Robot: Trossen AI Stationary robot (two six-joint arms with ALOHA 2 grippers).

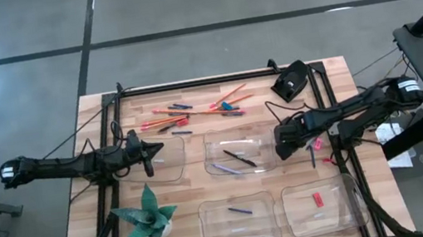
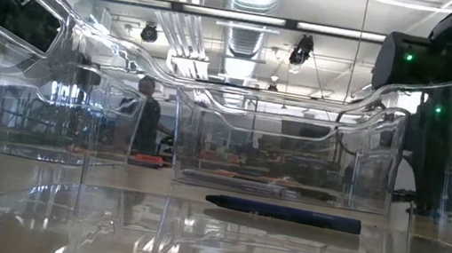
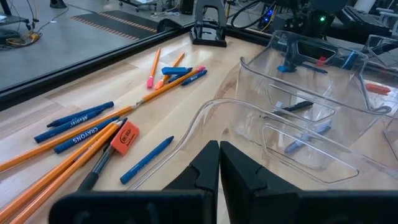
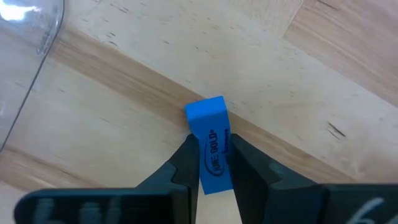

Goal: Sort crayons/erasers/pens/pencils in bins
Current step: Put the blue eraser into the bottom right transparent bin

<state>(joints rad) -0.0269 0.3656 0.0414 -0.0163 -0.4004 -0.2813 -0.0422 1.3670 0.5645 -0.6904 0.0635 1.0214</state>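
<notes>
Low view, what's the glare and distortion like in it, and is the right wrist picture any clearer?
Low view: ceiling lights blow out bright, and the clear bins bend and mirror the room; the blue crayon stays crisp. Right wrist view: evenly lit, with the right gripper closing on a sharp blue eraser, its print partly readable.

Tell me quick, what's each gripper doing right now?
Left gripper: shut, holding nothing, over the rim of a clear plastic bin.
Right gripper: closed on the small blue block eraser on the light wooden table.
</notes>
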